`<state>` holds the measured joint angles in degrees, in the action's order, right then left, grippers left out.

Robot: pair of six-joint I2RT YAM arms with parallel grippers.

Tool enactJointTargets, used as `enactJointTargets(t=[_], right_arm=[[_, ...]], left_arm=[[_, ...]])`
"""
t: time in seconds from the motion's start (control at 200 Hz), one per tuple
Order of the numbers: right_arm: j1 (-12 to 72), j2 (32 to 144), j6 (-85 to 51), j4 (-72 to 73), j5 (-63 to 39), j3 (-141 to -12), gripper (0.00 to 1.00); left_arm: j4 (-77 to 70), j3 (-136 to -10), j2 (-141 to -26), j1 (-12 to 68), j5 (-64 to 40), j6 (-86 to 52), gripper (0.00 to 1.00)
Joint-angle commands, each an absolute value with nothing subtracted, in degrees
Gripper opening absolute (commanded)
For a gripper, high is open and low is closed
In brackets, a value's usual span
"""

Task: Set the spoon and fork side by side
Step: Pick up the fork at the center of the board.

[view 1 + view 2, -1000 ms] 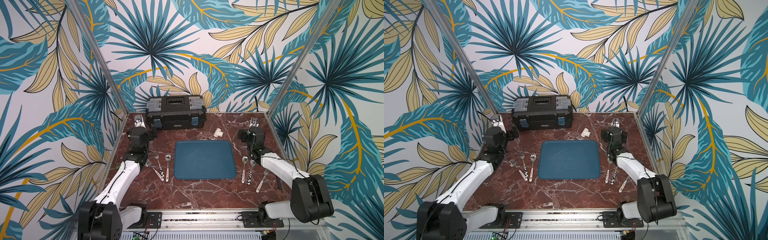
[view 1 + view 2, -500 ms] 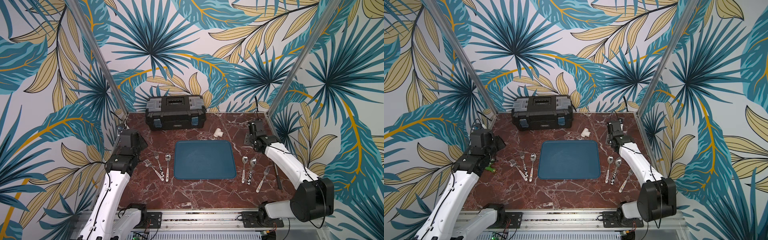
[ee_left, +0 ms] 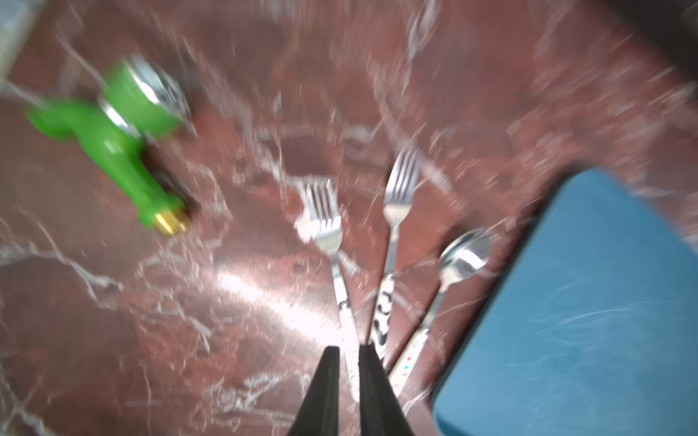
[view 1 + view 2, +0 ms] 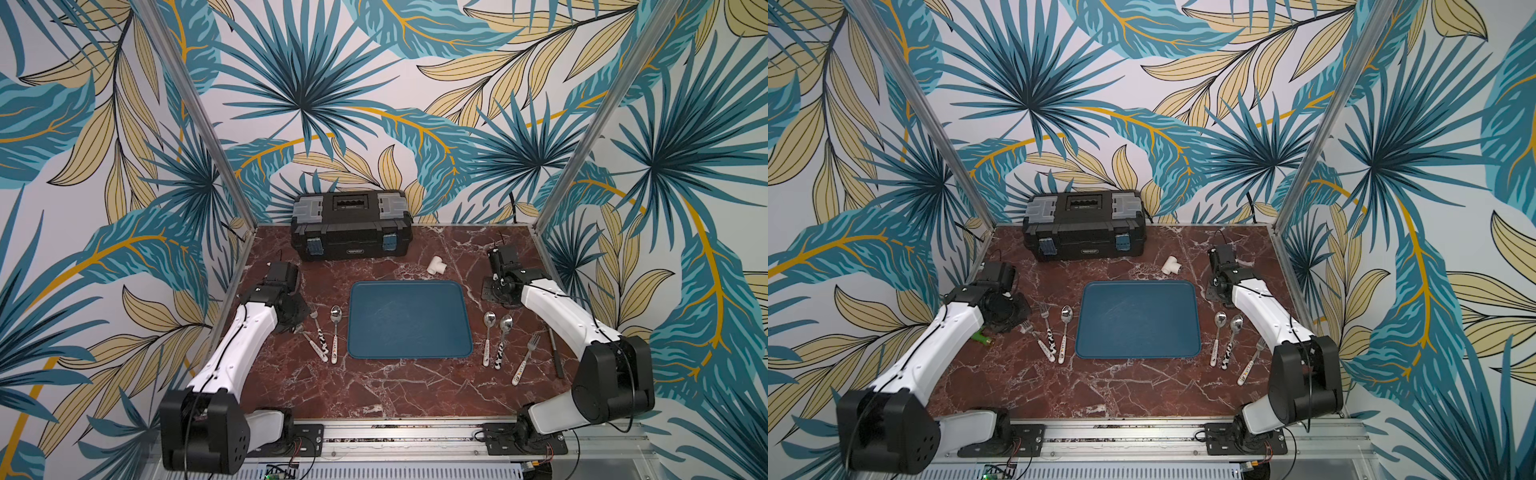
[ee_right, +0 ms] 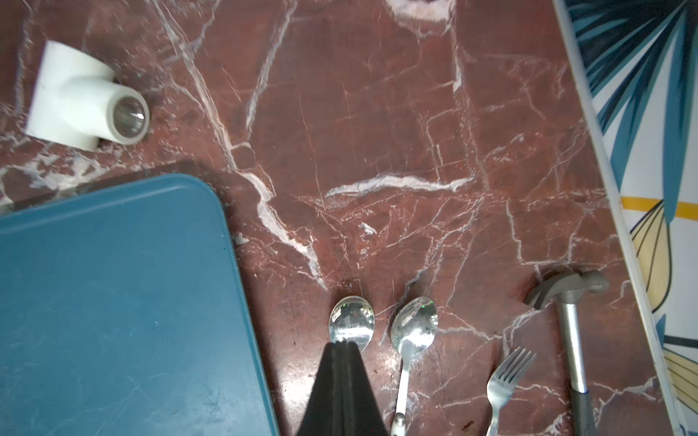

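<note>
My L gripper (image 3: 343, 353) has its fingers drawn nearly together w/ only a thin slit between them, holding nothing. It hangs over the marble table (image 4: 374, 386) on my left side, though its wrist view is blurred. Three pcs of cutlery lie there, heads pointing to the back. The plain fork (image 3: 326, 230) lies outermost & slanted, and the cow-print fork (image 3: 394, 211) lies between it and the L spoon (image 3: 464, 256). The two fork handles converge at their ends, touching or crossing I can't tell. The L spoon lies straight, just beside the left edge of the blue tray (image 4: 409, 320), near the cow-print fork but apart from it. My R gripper (image 5: 343, 345) is fully closed, fingers pressed together, empty, near the tray's far right corner. In its wrist view the tips overlap the bowl edge of the inner R spoon (image 5: 351, 321); whether they touch it I can't tell. Next to that spoon, approx parallel, is the cow-print spoon (image 5: 413, 328), then a bit apart the R fork (image 5: 508, 373), then a hammer (image 5: 570, 302) by the wall. At the back are a black toolbox (image 4: 351, 226) & a white pipe tee (image 4: 436, 264). A green fitting (image 4: 982, 337) lies beside my left arm
</note>
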<state>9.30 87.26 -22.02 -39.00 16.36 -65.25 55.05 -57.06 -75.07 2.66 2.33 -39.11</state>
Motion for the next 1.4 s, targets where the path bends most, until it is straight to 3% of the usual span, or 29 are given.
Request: enactJointTargets(t=[0.0, 0.05, 0.235, 0.591, 0.866, 1.247, 1.392], right_arm=[[9.15, 87.66, -22.99, -41.84, 13.58, -65.72, 0.13], [9.14, 87.13, -22.44, -41.21, 12.66, -65.48, 0.23], [9.14, 87.12, -21.91, -41.33, 12.96, -65.65, 0.33], [9.15, 87.15, -21.72, -39.71, 12.72, -65.03, 0.33], [9.12, 87.19, -21.47, -38.93, 13.4, -64.18, 0.29], [8.97, 87.01, -21.09, -38.23, 13.45, -63.9, 0.23], [8.88, 87.02, -21.01, -37.97, 13.25, -63.76, 0.22]], left_arm=[[57.46, -55.99, -78.31, 3.15, -3.7, -40.39, 0.24], [56.06, -55.32, -79.54, 3.41, -5.54, -40.09, 0.28], [53.26, -54.76, -82.0, 5.61, -7.32, -39.88, 0.46], [50.14, -53.5, -89.54, 8.98, -7.21, -41.48, 0.48], [46.85, -52.98, -94.59, 8.97, -7.82, -42.8, 0.41], [46.67, -53.52, -97.29, 8.96, -4.46, -42.19, 0.15], [47.53, -54.9, -97.21, 8.96, -2.96, -41.03, 0.1]])
